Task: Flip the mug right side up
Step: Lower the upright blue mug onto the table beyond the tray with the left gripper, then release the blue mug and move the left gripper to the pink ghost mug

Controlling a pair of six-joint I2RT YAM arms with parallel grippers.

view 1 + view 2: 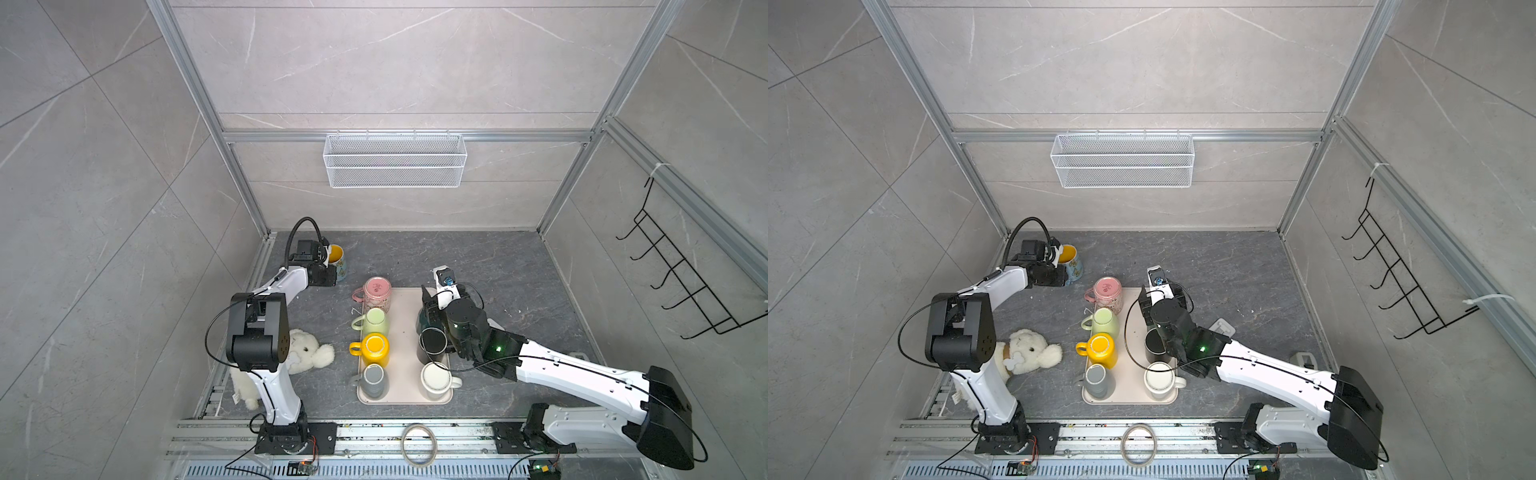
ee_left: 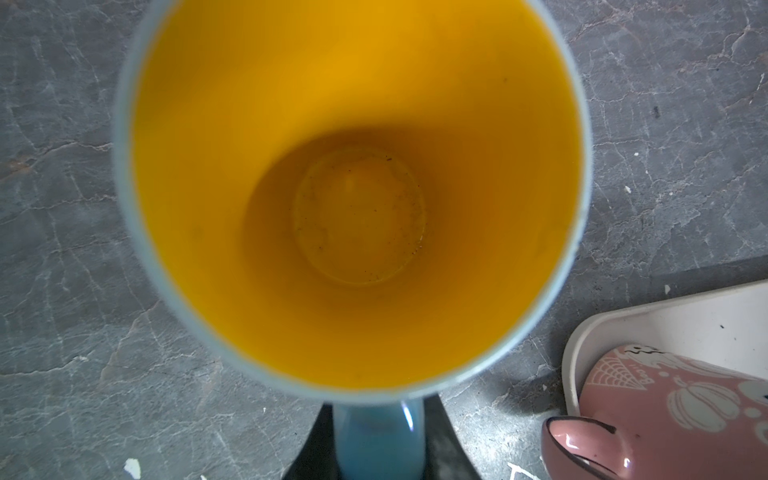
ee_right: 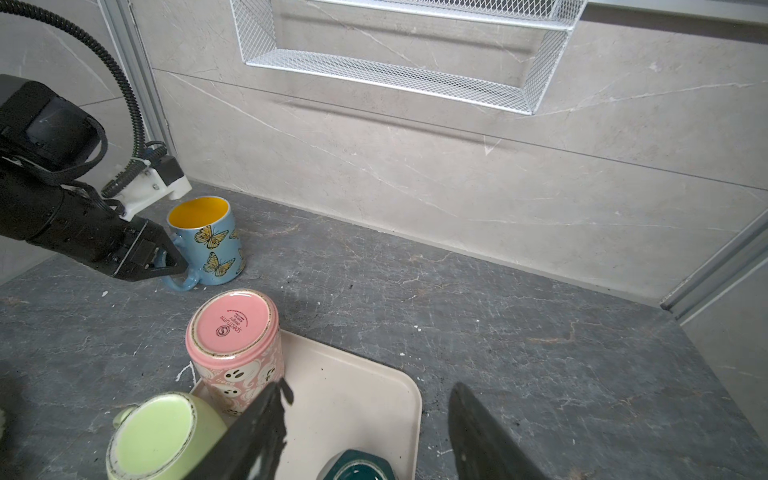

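Left fingers (image 3: 160, 243) clamping mug (image 3: 208, 239) handle, tips cropped

**Eight mugs, one tray**

I count eight mugs. Seven stand on the single beige tray (image 1: 405, 332). Four run down its 9 o'clock side: pink mug (image 1: 377, 291), green mug (image 1: 375, 322), yellow mug (image 1: 374, 348) and grey mug (image 1: 372, 379). Three run down its 3 o'clock side: teal mug (image 3: 353, 466), black mug (image 1: 433, 343) and cream mug (image 1: 435, 380). The eighth, the blue butterfly mug (image 1: 337, 258), stands off the tray toward 10 o'clock. There is also one plush toy (image 1: 307, 351), one wire basket (image 1: 395, 160), one hook rack (image 1: 681, 270), one tape ring (image 1: 402, 444), and two robot arms: left arm (image 1: 257, 332) and right arm (image 1: 582, 370).
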